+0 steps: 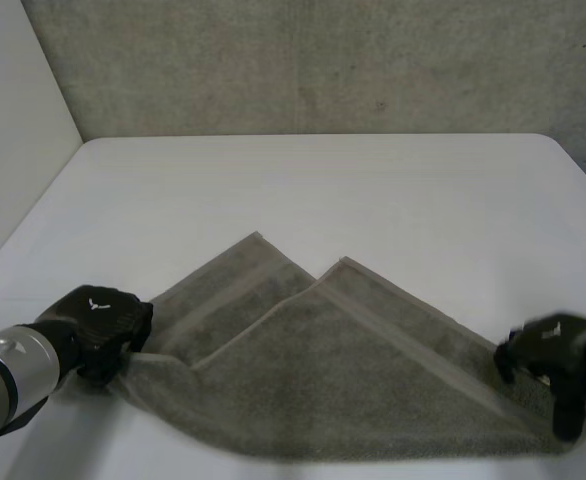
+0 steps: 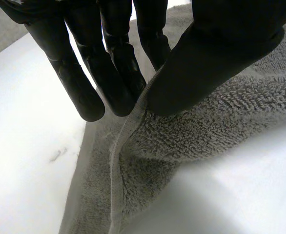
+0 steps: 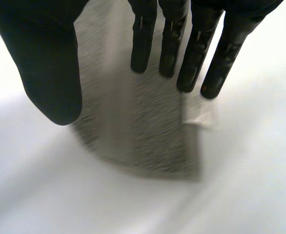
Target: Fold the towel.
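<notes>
As the head view has it, the towel (image 1: 323, 380) lies on the near half of the white table (image 1: 323, 180), already doubled, two corners pointing away from the robot; left hand (image 1: 98, 325) sits at its left end, right hand (image 1: 558, 355) at its right end.

Left wrist view: thumb (image 2: 216, 53) presses the terry against the fingers (image 2: 116, 83), hem (image 2: 114, 161) caught between them, so the left hand has a firm pinch on the edge; cloth looks raised a little off the table there.

Right wrist view: fingers (image 3: 194, 53) straight, thumb (image 3: 50, 68) spread wide, nothing held; towel corner with a pale label (image 3: 199, 109) lies at the fingertips (contact or hover, cannot tell).

Handling, my read: light, soft, thick pile; no stiffness, so it will sag and drag between holds; grippy, unlikely to slip from a pinch; not fragile. Best hold is the hemmed edge at a corner, thumb on top, both layers together; right hand would need to close on its corner to match the left.
</notes>
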Controlling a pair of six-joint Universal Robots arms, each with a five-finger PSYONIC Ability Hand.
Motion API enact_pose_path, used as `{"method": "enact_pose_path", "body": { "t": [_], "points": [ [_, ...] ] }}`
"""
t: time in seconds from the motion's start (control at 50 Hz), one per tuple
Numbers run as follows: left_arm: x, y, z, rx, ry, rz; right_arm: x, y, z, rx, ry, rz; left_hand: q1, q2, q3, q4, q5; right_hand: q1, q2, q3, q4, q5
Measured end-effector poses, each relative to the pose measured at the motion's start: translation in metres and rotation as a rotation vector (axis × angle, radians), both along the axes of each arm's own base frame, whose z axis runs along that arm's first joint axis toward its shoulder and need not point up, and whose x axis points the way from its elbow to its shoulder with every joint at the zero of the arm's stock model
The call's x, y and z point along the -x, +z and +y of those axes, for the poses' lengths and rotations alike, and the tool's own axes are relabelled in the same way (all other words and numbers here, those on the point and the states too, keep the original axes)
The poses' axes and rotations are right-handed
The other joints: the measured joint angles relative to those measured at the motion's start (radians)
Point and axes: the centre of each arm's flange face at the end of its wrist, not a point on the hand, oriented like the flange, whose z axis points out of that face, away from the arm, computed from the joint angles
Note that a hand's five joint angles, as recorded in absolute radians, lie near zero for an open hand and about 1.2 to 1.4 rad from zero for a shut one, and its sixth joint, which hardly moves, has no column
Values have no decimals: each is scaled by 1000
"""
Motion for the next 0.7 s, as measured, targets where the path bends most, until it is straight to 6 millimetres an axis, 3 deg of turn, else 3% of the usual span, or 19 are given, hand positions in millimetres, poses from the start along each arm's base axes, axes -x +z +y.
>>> {"method": "enact_pose_path", "body": {
  "t": [0.08, 0.14, 0.2, 0.22, 0.32, 0.4, 0.46, 0.52, 0.62, 0.7],
  "points": [
    [1, 2, -1, 12, -2, 2, -3, 14, -14, 76, -7, -30, 0, 0, 0, 0, 0, -49, -56, -69, -73, -75],
    [3, 9, -1, 40, -9, 7, -18, 32, -28, 157, 16, -108, 0, 0, 0, 0, 0, -50, -56, -69, -75, -77],
    [5, 15, 0, 68, -19, 12, -42, 43, -34, 189, 74, -193, 0, 0, 0, 0, 0, -50, -56, -69, -75, -77],
    [7, 20, 1, 89, -27, 17, -59, 46, -36, 195, 119, -238, 0, 0, 0, 0, 0, -50, -56, -69, -75, -77],
    [12, 37, 5, 156, -52, 34, -105, 48, -36, 195, 238, -335, 2, 0, 0, 0, 0, -50, -56, -69, -75, -77],
    [17, 49, 9, 201, -71, 47, -128, 44, -36, 198, 291, -373, 4, 0, 0, 0, 0, -50, -56, -69, -75, -78],
    [23, 68, 17, 272, -104, 70, -164, 29, -42, 222, 351, -434, 4, 0, 1, 0, 0, -50, -56, -69, -75, -84],
    [28, 80, 24, 317, -130, 88, -185, 17, -45, 238, 375, -482, 4, 0, 1, 0, 0, -50, -56, -69, -75, -85],
    [34, 94, 36, 367, -166, 113, -205, 3, -46, 235, 396, -540, 4, 0, 1, 0, 0, -50, -56, -69, -75, -85],
    [36, 100, 44, 387, -184, 125, -230, -19, -42, 193, 441, -625, 4, 0, 1, 0, 0, -50, -56, -69, -75, -85]
  ]
}}
